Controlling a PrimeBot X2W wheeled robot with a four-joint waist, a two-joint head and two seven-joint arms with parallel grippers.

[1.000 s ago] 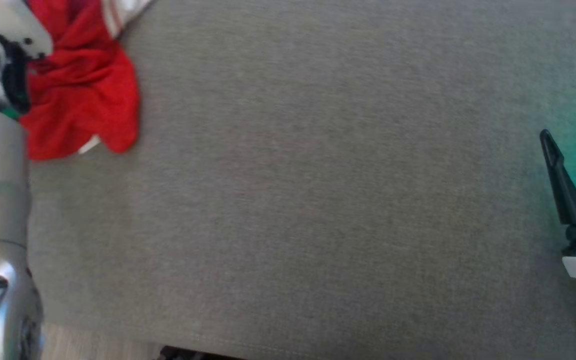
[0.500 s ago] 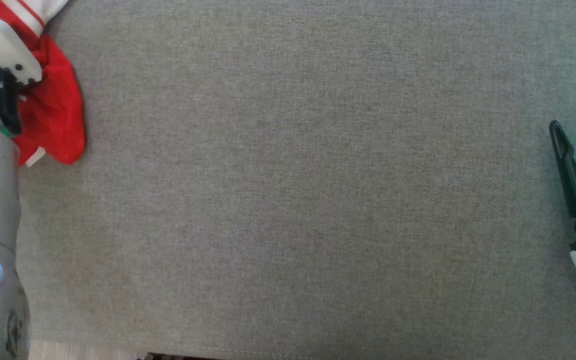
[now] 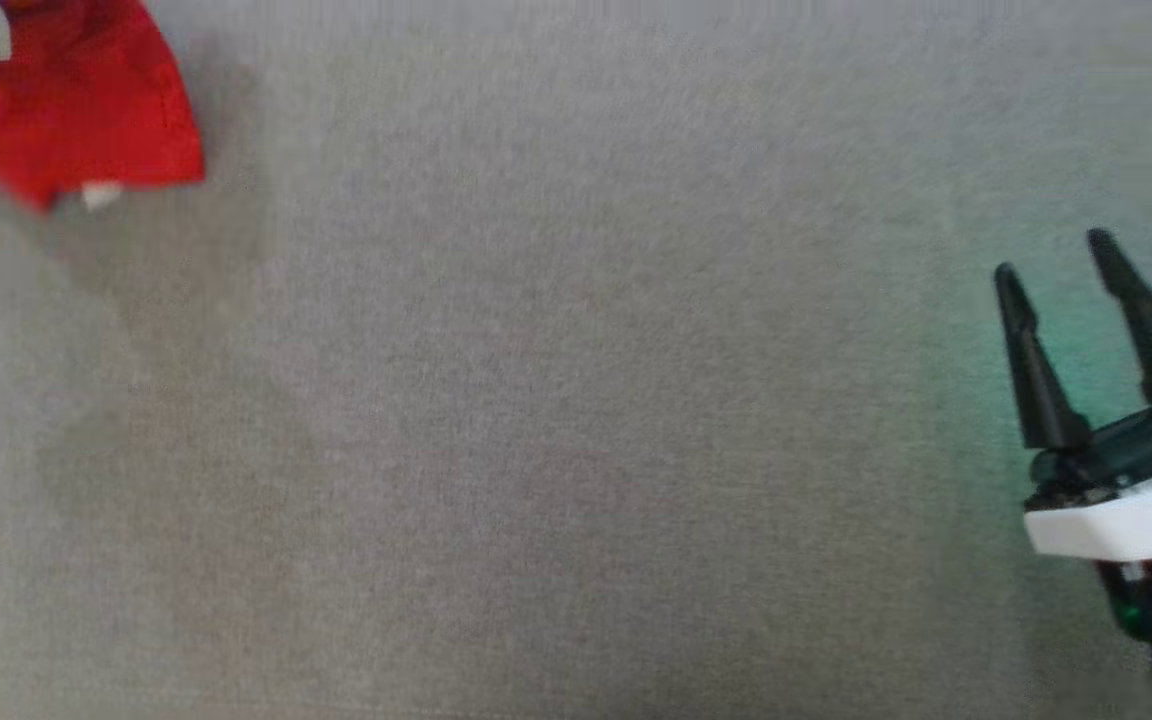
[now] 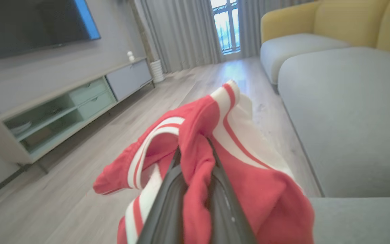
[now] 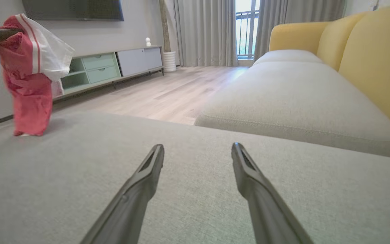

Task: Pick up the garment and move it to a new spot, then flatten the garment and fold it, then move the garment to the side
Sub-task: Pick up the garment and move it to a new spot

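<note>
Garment [image 4: 266,189] hangs bunched, pinched in left gripper [image 4: 195,152]; right gripper [image 5: 198,146] spread, empty. Likely step: pick-and-move. Next: carry over grey cushion [image 3: 576,400], lower, release.

red and white striped garment [image 5: 29,91], bunched, hanging limp

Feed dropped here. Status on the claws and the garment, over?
Left claw shut on red-and-white garment, hanging over grey cushion. Right claw open, holding nothing. Nothing seen in the way.
</note>
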